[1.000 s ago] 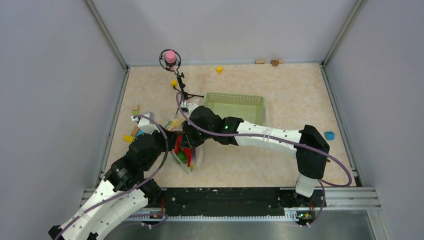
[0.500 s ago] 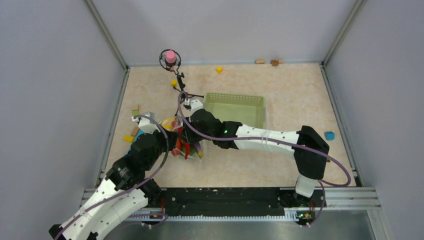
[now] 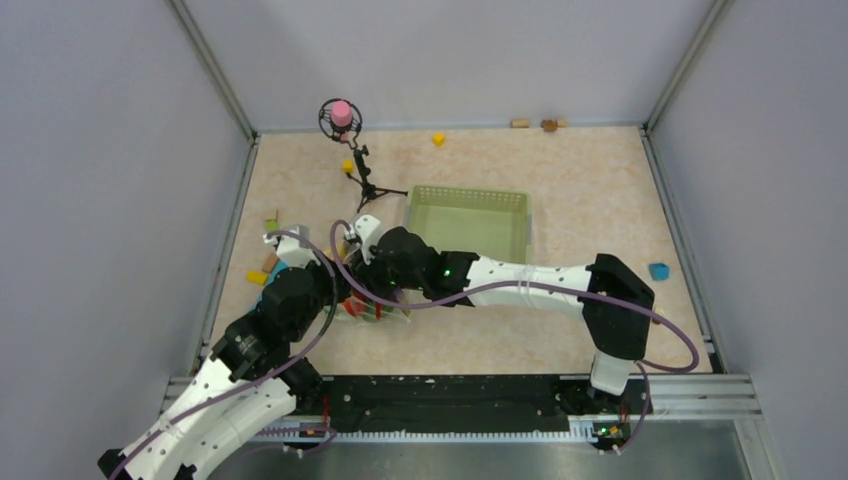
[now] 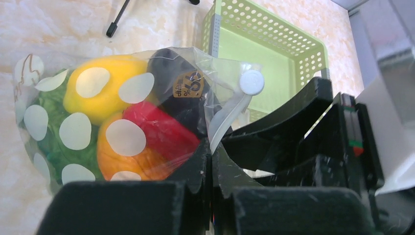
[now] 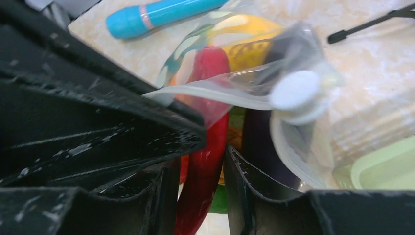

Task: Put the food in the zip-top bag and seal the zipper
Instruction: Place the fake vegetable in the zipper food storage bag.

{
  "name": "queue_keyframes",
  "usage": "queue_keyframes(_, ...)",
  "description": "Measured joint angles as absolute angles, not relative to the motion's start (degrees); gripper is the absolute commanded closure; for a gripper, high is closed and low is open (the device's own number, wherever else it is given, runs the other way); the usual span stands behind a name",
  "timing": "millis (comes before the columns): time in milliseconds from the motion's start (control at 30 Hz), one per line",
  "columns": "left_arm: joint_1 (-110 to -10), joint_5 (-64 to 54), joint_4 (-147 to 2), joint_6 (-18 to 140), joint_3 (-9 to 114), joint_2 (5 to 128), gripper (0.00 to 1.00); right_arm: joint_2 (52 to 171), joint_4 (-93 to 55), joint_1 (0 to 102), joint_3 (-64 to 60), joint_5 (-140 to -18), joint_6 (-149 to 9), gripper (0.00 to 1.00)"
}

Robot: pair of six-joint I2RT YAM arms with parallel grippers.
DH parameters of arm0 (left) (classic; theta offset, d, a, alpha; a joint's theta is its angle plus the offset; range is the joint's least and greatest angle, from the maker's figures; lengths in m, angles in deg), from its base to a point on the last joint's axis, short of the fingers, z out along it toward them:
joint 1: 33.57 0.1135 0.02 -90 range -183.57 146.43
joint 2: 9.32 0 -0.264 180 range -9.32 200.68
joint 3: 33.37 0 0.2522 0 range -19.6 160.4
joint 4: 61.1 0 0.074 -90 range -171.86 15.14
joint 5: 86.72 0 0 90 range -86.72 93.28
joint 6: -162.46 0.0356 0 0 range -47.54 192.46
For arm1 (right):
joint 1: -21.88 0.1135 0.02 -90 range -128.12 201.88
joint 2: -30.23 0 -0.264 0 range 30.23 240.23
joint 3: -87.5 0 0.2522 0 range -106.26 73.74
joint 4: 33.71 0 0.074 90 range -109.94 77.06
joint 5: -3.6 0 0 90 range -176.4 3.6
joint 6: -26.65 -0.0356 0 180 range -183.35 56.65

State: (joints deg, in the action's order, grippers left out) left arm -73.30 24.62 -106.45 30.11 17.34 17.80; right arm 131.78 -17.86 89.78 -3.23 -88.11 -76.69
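Note:
The zip-top bag (image 4: 122, 88), clear with white dots, lies on the table left of centre (image 3: 378, 310). Inside is the food: a yellow lemon (image 4: 112, 100), a dark eggplant (image 4: 171, 73), a red chili (image 4: 156, 132), an orange piece (image 4: 122, 159) and green cabbage (image 4: 49, 107). My left gripper (image 4: 211, 164) is shut on the whitish zipper (image 4: 222, 120), just below its round white tab (image 4: 251, 82). My right gripper (image 5: 198, 196) stands open right against the bag. The red chili (image 5: 208, 122) shows in the gap between its fingers, and the zipper (image 5: 220, 93) runs across above them.
A green mesh basket (image 3: 470, 215) stands just behind the bag. A small black tripod with a pink top (image 3: 342, 115) is at the back left. Coloured blocks (image 3: 262, 270) and a blue cylinder (image 5: 161, 12) lie left of the bag. A blue block (image 3: 658, 271) sits far right.
The right gripper's jaws have widened, and it has shifted left and slightly to the front along the bag. The bag has been drawn up from hanging lower to lying nearer both grippers. The left gripper stays clamped.

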Motion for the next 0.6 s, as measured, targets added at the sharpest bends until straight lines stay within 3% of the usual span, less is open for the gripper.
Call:
queue_keyframes(233,-73.30,25.84,-106.58,28.93,17.24,17.01,1.00,132.00,-17.81,90.02,-2.46,-82.25,-75.01,0.38)
queue_keyframes(600,-73.34,27.18,-107.02,27.33,16.95,15.57,1.00,124.51,-18.25,90.15,3.68,-84.31,-76.01,0.32)
